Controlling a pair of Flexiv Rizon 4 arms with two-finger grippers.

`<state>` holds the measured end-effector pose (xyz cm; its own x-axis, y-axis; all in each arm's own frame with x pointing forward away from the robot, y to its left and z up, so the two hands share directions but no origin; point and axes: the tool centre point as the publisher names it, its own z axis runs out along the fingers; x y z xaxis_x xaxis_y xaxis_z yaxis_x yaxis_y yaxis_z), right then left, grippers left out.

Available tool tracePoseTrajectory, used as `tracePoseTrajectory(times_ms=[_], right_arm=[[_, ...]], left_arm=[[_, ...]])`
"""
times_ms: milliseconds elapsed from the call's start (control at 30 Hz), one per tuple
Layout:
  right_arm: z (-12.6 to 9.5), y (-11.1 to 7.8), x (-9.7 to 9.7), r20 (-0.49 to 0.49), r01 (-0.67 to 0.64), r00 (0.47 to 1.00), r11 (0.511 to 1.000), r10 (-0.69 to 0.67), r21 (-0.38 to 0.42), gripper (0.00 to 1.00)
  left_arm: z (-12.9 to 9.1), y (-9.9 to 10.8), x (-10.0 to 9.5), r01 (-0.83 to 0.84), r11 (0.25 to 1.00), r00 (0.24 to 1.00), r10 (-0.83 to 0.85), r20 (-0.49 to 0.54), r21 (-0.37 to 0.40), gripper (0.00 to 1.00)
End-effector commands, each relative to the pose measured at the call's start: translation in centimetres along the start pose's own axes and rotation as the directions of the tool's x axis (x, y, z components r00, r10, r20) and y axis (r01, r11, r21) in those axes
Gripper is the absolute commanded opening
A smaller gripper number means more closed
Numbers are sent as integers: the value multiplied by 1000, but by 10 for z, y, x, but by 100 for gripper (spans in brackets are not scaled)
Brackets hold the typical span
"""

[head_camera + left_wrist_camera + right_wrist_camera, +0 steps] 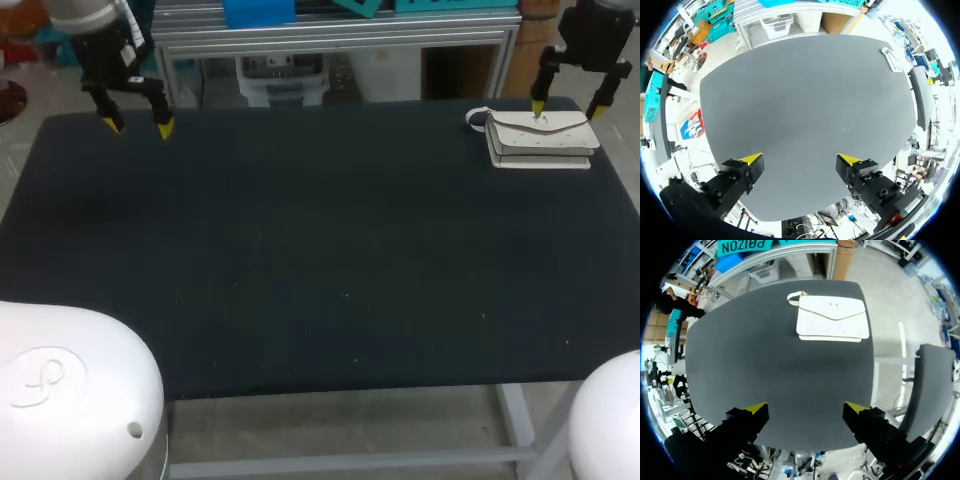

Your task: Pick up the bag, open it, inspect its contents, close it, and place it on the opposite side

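A cream bag with an envelope flap and a small wrist loop lies flat and closed at the far right corner of the black table. My right gripper hangs open above that corner. In the right wrist view the bag lies well ahead of the open right gripper, with nothing between the fingers. My left gripper hangs open over the far left corner, holding nothing. In the left wrist view the left gripper stands over bare table and the bag shows small at the far edge.
The dark table top carries nothing but the bag. A metal frame runs just behind the table's far edge.
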<state>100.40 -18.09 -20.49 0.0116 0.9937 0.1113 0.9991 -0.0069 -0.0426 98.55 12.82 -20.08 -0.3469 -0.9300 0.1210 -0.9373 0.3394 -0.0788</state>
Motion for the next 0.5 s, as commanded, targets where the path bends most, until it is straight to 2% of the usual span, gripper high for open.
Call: tracePoseTrajectory(times_ms=[33,267,400,500], right_arm=[[0,10,-20,-95,6,995,1000,-3,30,100],[11,18,-47,-227,7,974,999,4,50,100],[17,22,-55,-302,22,953,998,-3,58,100],[23,24,-60,-323,20,946,998,1,63,100]], left_arm=[[9,19,8,-163,974,985,169,-24,156,100],[27,30,40,-413,865,900,435,-15,286,100],[34,35,53,-493,796,840,540,-45,352,100],[40,38,64,-522,753,797,598,-86,402,100]])
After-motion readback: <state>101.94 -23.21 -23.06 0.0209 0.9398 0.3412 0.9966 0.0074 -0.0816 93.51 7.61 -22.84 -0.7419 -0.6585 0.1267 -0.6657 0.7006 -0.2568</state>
